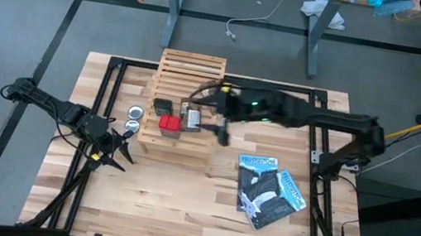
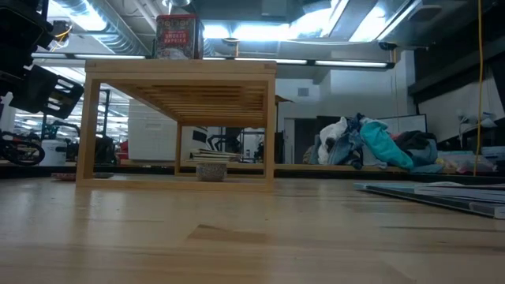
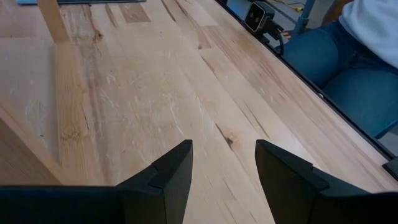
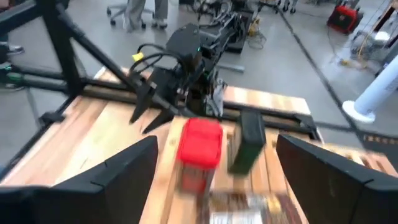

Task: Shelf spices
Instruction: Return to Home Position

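While right gripper (image 1: 224, 130) hangs spread over shelf (image 1: 188, 69), packet (image 1: 190, 117) perhaps half-hidden beneath.

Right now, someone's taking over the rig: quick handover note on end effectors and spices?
Left end effector: open, empty, above bare table off the shelf's left side.
Right end effector: open, empty, over the shelf, by the packet.
On the shelf: red box, dark grey box, that pale-labelled packet.
Done: those three are shelved; nothing else of the set shows on the table.
Left: probably just pulling the right end effector clear of the shelf.
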Available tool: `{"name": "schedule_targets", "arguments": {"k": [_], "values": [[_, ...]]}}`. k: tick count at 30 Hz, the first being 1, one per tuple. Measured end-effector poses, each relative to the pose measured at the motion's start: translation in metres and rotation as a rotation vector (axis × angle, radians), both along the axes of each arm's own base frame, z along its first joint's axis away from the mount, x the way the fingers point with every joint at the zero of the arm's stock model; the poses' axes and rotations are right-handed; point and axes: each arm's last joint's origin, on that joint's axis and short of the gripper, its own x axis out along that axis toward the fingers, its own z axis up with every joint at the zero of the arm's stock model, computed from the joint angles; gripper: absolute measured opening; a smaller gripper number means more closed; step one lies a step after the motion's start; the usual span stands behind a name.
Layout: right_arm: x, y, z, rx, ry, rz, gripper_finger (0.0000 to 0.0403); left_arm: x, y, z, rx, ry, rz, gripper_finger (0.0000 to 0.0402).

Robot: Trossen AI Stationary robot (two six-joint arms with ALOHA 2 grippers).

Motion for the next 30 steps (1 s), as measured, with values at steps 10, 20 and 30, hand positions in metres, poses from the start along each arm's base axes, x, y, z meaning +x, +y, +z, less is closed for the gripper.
{"name": "schedule_targets", "arguments": {"k": [10,20,30], "values": [[-0.077,0.017,0.042,0.139,0.041,0.167,0.0335,0.0,0.0,0.0,0.0,0.0,0.0,0.0169],[-0.089,0.044,-0.014,0.126,0.105,0.209,0.0335,0.0,0.0,0.0,0.0,0.0,0.0,0.0169],[-0.142,0.025,-0.106,0.141,-0.132,0.063,0.0335,0.0,0.0,0.0,0.0,0.0,0.0,0.0169]]}}
